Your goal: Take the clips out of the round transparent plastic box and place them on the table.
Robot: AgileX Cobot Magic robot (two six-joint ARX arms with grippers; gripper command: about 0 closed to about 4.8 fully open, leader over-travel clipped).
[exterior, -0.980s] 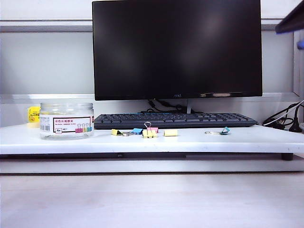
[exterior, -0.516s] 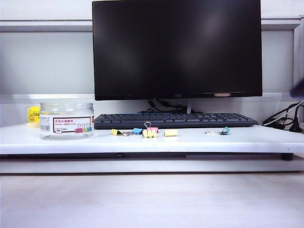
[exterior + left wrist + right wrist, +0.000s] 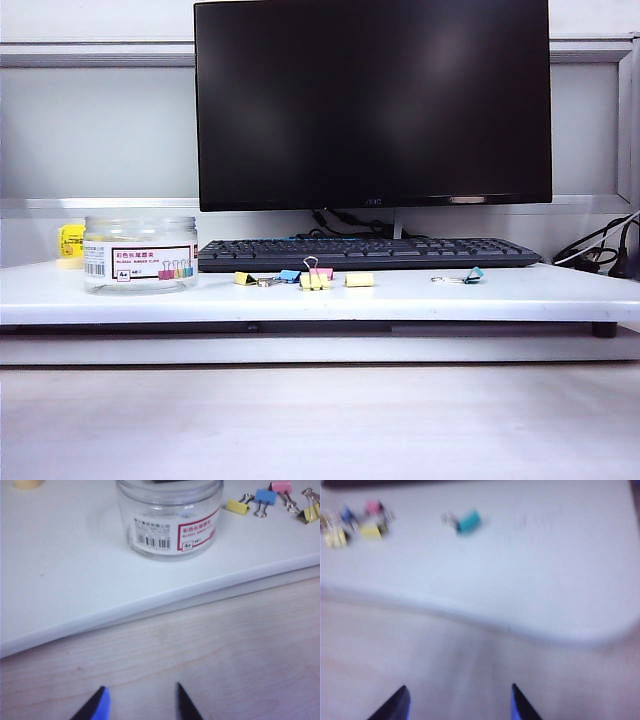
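Both my grippers are hanging over the lower wood-grain surface with jaws apart and nothing in them: left gripper (image 3: pixel 140 702) facing the round transparent plastic box (image 3: pixel 170 517), right gripper (image 3: pixel 459 702) facing a teal clip (image 3: pixel 468 521). The box sits on the table (image 3: pixel 520 295), yellow clips (image 3: pixel 314 281) scattered beside it.

Exterior view low, frontal, facing monitor (image 3: pixel 372 100); both wrist views overlook table (image 3: pixel 60 570) edge
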